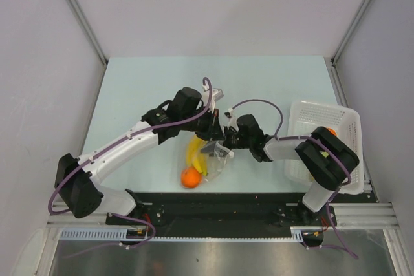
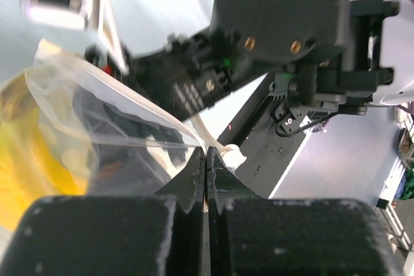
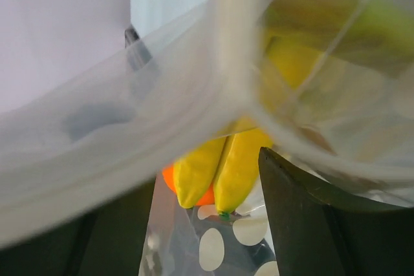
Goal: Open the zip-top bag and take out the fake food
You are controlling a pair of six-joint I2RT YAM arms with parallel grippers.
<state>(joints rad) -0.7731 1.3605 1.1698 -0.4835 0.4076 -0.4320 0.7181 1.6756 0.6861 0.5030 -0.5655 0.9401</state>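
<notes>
Where the arms converge in the top view, the zip-top bag lies near the table front edge with banana bunch and orange, its mouth hidden under the left gripper and right gripper. Left wrist: jaws clenched on the bag's film, contents a yellow blur. Right wrist: jaws parted, holding nothing; blurred film veils the bananas, orange mostly hidden.

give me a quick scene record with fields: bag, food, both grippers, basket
bag: clear crinkly zip-top bag, on the pale table between the arms
food: yellow plastic banana bunch and round orange toy fruit, side by side at the bag's left end
left gripper: shut, pinching the bag's edge
right gripper: open, at the bag, holding nothing
basket: white perforated plastic basket, right of the bag
</notes>
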